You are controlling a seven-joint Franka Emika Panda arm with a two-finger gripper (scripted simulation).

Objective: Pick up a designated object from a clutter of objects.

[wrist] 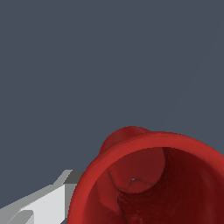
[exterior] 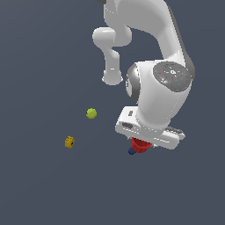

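Dark grey surface below; my jaws' state I cannot tell, red cup sits between them.

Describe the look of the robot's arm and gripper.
The arm is glossy white with rounded, bulbous links and dark grey joint seams. A grey round cap carries small coloured dots. The gripper has a boxy white body; one light grey finger shows.
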